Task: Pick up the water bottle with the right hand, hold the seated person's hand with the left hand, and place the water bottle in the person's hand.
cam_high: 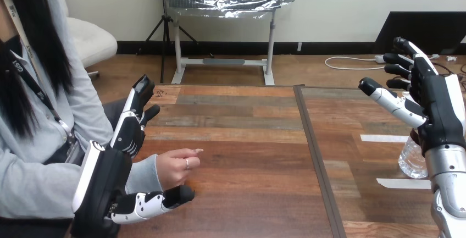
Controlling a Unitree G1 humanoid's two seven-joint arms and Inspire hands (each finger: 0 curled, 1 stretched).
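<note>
A clear water bottle (410, 159) stands on the table near the right edge, mostly hidden behind my right forearm. My right hand (435, 104) hangs above it, open with its fingers spread, not touching it. The person's hand (175, 167) rests on the table at the left, loosely closed, with one finger pointing right. My left hand (107, 178) is open beside the person's grey-sleeved wrist (143, 175). Its straight fingers (134, 118) point away on the far side and its thumb (160, 199) lies along the near side. I see nothing curled round the wrist.
Two white tape strips (386, 138) (402, 183) lie on the right table top near the bottle. A dark seam (314, 155) runs between the two wooden table tops (247, 139). The person sits at the left edge.
</note>
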